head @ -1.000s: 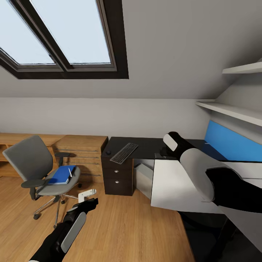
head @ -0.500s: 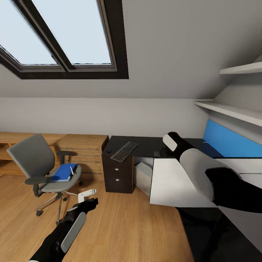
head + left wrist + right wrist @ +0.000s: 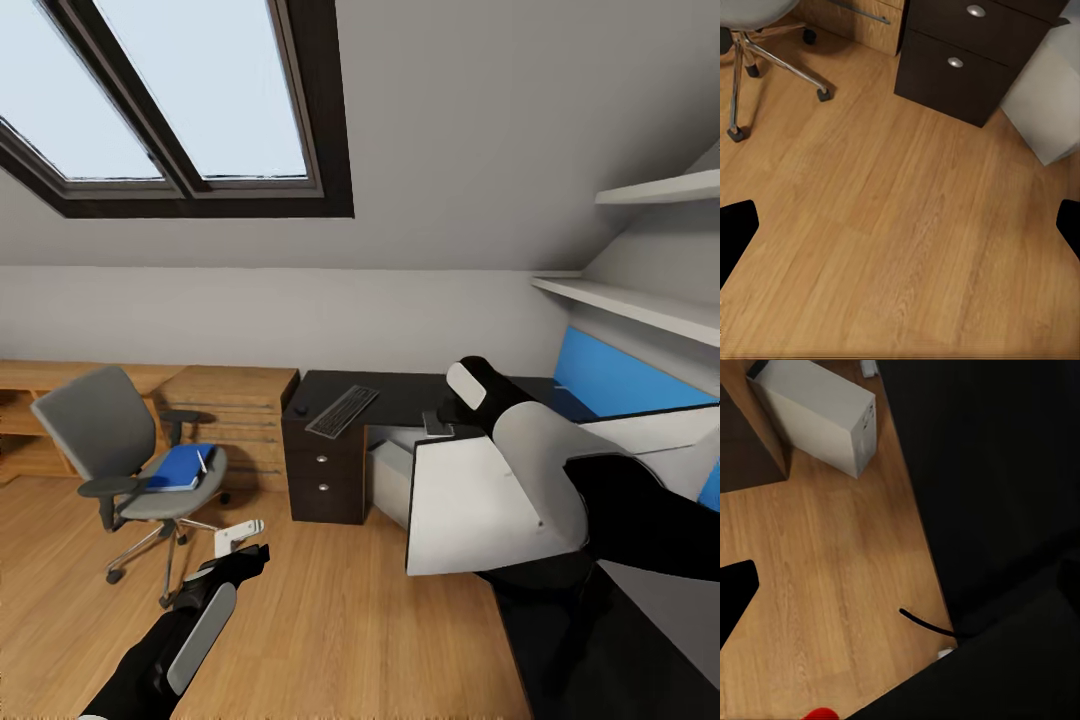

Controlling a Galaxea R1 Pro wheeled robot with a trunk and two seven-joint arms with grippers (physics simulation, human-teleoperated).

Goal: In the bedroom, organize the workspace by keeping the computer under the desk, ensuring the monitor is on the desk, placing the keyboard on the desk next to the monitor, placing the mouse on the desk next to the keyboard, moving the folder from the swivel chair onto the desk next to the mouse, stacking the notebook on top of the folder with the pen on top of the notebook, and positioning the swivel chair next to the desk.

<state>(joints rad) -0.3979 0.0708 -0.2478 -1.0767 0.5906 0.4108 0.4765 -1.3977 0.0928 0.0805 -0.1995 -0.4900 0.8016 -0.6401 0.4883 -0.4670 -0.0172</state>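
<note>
Clearly the folder (image 3: 180, 468) lies at eleven o'clock from the left hand (image 3: 240, 545) — open, empty, nearer; right hand's grip I cannot tell.

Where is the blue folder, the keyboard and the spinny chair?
folder (image 3: 180, 468), head view, on its blue cover.
keyboard (image 3: 341, 412), head view, on its keys.
swivel chair (image 3: 98, 427), head view, on its grey backrest.

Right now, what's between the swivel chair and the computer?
In the head view, the dark drawer cabinet stands between the swivel chair and the computer.
</note>
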